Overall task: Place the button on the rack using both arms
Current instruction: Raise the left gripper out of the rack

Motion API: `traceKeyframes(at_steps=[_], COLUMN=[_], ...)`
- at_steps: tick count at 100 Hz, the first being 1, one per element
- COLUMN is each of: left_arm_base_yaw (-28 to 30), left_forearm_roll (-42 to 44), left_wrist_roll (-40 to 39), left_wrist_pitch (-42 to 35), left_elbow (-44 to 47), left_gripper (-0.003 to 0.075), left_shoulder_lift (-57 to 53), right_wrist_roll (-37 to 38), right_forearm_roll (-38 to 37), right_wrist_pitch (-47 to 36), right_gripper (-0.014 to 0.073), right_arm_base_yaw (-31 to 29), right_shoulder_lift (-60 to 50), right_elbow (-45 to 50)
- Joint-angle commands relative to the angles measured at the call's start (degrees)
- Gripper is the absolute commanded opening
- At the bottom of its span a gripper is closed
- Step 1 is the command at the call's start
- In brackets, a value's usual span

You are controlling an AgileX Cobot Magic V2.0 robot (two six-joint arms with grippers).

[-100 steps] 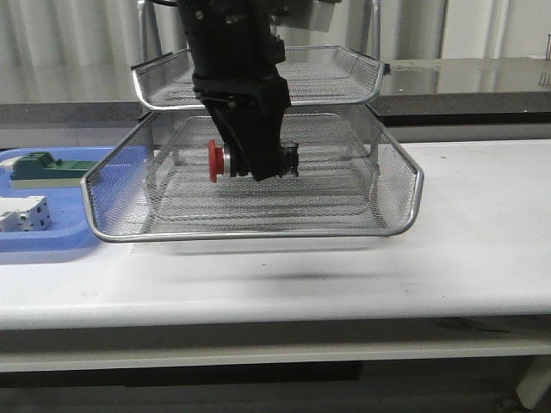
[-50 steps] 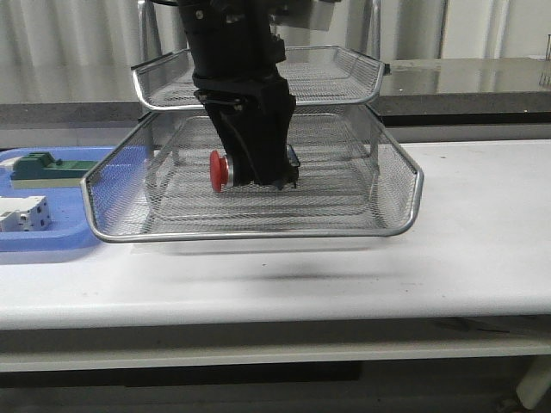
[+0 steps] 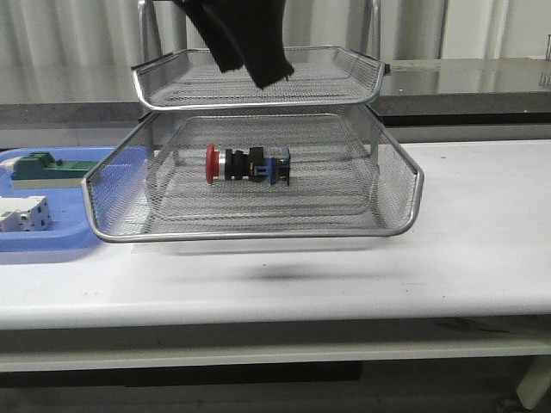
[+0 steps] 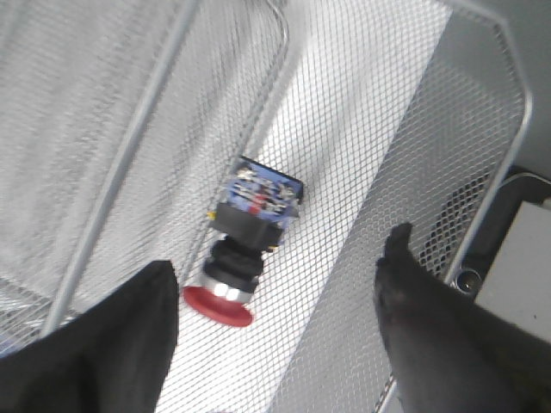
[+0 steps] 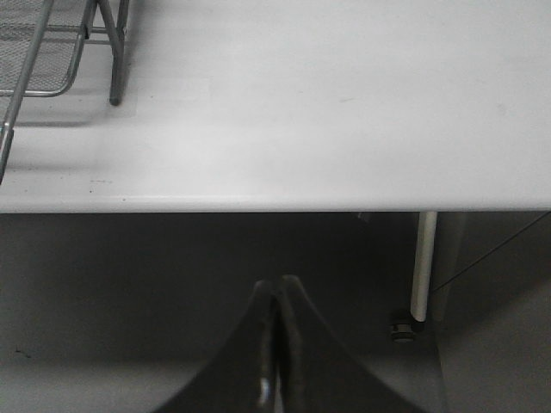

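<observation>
The button (image 3: 246, 164), with red cap, silver collar, black body and blue rear block, lies on its side in the lower tier of the wire-mesh rack (image 3: 396, 215), red cap pointing left. It also shows in the left wrist view (image 4: 245, 237), resting on the mesh. My left gripper (image 3: 254, 64) is raised above it, near the upper tier; in the left wrist view (image 4: 280, 288) it is open and empty, fingers wide apart. My right gripper (image 5: 277, 297) is shut and empty, held well above table height, out of the front view.
A blue plastic tray (image 3: 60, 237) at the left holds a green block (image 3: 47, 166) and a white breaker (image 3: 23, 212). The rack's upper tier (image 3: 344, 82) sits just under the left gripper. A rack leg (image 5: 112, 52) and a table leg (image 5: 422, 267) show in the right wrist view.
My left gripper let go of the button and rose out of the lower tier. The button now lies on the mesh by itself.
</observation>
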Motion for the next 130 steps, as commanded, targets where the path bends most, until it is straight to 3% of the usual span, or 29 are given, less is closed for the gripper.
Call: traceKeyframes(at_steps=[1,28,55,92,114,130], left_arm_base_yaw=[-0.1,2.3,14.3,29.7,33.2,33.4], left_forearm_roll=[0.4,7.2,4.7,-2.3,-5.5,-6.9], left_wrist_roll=[-1.3,-5.4,-7.1,-7.1,-7.1,-7.3], left_wrist_pitch=[1.1,1.1,-0.4,-24.2,-40.4,-48.1], left_elbow=[-1.5,-1.4,7.6,38.5,57.5,69.4], left_gripper=[0.0470,0.0438,0.0439,0.0438,0.0439,0.0439], left_shoulder_lift=[-5.9,-12.8,-21.5,-43.0,-57.6,-68.3], right_wrist_roll=[-0.2,-0.2,-0.2,-0.2,-0.2,-0.2], right_forearm_roll=[-1.8,-1.8,-1.8,-1.8,-1.8,-1.8], right_wrist_pitch=[-2.9,-2.9,-2.8,-2.8,-2.8,-2.7], right_gripper=[-0.0067,-0.0067,-0.0067,-0.0067,-0.0067,-0.0067], right_arm_base_yaw=[-0.1,-0.1,-0.1,-0.1,-0.1,-0.1], right_shoulder_lift=[0.1,0.1,0.1,0.1,0.1,0.1], right_elbow=[-1.5,-1.5,-1.5,-1.5,-1.5,-1.5])
